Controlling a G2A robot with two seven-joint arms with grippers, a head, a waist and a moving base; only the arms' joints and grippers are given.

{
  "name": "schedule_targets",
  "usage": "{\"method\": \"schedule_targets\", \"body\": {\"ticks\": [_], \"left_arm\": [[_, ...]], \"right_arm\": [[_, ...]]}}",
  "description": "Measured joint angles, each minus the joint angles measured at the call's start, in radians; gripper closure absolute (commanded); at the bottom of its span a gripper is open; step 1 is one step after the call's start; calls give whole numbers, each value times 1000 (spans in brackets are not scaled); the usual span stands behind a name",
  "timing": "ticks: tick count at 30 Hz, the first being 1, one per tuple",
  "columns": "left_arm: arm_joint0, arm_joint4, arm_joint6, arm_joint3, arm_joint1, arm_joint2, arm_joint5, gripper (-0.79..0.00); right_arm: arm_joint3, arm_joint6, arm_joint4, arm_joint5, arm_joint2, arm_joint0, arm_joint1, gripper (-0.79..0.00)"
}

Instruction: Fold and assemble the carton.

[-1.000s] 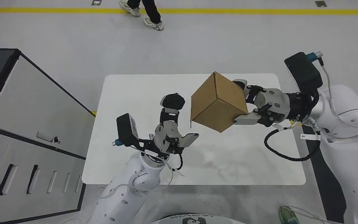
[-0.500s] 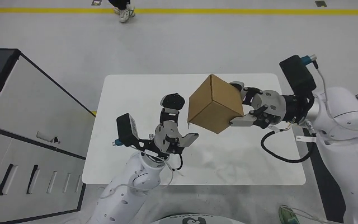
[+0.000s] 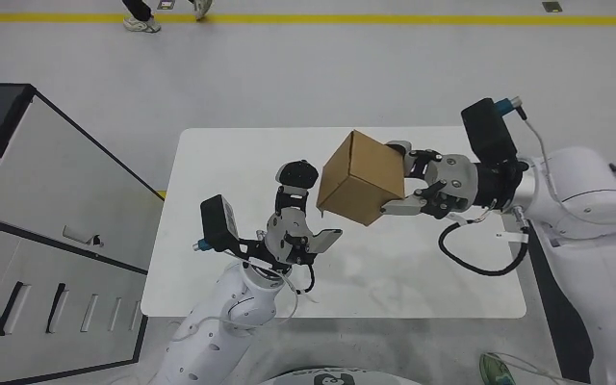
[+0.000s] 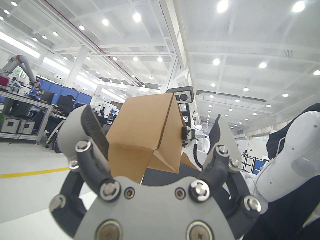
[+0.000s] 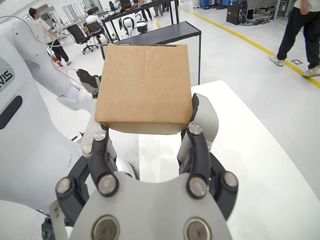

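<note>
Carton (image 3: 361, 178) clamped in right claw (image 3: 397, 178), lifted

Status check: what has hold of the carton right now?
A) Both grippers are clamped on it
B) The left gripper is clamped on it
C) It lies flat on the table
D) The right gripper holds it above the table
D: the right gripper is shut on the carton, a finger on either side, lifted off the table, while the left gripper is open.
</note>
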Motion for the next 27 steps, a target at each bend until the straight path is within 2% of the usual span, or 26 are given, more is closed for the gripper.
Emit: {"method": "schedule_targets", "body": {"ticks": [27], "left_arm": [[0, 0, 0, 0, 0, 0, 0, -785]], "right_arm": [[16, -13, -59, 31, -11, 15, 3, 0]]}}
